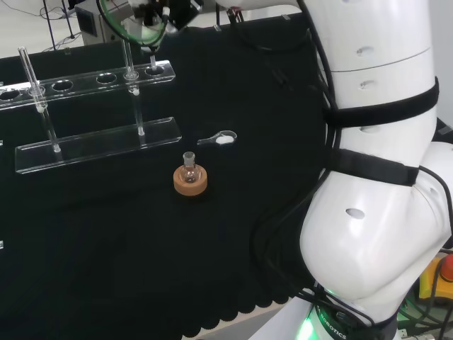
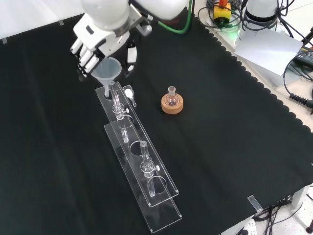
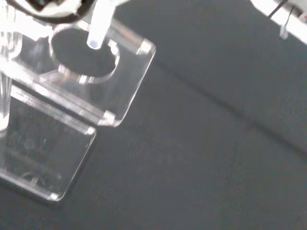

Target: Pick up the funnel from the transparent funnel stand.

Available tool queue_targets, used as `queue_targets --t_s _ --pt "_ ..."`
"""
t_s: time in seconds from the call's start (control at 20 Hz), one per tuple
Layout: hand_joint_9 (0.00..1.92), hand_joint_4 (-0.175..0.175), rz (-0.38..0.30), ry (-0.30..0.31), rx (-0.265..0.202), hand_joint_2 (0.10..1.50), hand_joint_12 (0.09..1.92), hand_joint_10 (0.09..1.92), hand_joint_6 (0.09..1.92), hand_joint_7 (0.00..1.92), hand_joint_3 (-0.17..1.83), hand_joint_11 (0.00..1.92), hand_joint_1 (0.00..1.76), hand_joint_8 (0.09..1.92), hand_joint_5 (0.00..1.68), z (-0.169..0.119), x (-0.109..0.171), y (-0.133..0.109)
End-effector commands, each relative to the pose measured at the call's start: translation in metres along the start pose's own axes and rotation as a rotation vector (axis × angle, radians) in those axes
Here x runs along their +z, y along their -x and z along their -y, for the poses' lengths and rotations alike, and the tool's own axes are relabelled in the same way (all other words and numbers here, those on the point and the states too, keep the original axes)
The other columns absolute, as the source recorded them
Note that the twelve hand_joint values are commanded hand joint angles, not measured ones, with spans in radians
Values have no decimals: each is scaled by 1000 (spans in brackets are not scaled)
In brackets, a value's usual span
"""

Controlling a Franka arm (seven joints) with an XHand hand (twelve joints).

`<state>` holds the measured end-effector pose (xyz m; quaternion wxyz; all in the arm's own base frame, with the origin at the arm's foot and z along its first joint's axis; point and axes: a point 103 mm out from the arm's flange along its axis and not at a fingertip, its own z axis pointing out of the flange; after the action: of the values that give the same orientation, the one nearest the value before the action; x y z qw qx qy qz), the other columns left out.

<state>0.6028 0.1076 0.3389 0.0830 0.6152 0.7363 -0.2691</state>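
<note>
No writing or label can be made out on any piece of ware here. Taking the transparent funnel stand [image 2: 139, 166] as the landmark and reading the front view from left to right: left of the stand lies a wide stretch of bare black cloth [image 2: 44, 147], open all the way to the cloth's edge. At the stand's far end the hand [image 2: 98, 41] comes down from the top of the view, its fingers [image 2: 83, 58] curled beside the rim of the funnel [image 2: 107, 68] — whether they actually close on it I cannot tell. The funnel's cone sits above the stand's upper shelf, its stem pointing down at the end hole; in the wrist view the stem tip [image 3: 94, 42] hangs just above that hole. Along the stand, two glass tubes [image 2: 145, 164] stand upright in holes farther down the shelf. Just right of the stand's far end lies a small clear scoop holding white powder [image 2: 130, 93]. Farther right, well apart from the stand, a small round-bottom flask [image 2: 171, 97] sits upright on a cork ring [image 2: 172, 105]. Beyond it the cloth is bare out to its scalloped right edge — ample room on that side too.
</note>
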Motion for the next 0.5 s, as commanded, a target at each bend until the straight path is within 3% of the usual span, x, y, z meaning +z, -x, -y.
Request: queue_targets --t_s 0.05,0.5 --pt "827 -23 35 3 42 685 1355 438 519 556 691 484 838 605 551 37 -31 14" --pt "844 -23 34 -7 106 686 1356 444 536 559 695 478 837 608 545 121 -26 20"
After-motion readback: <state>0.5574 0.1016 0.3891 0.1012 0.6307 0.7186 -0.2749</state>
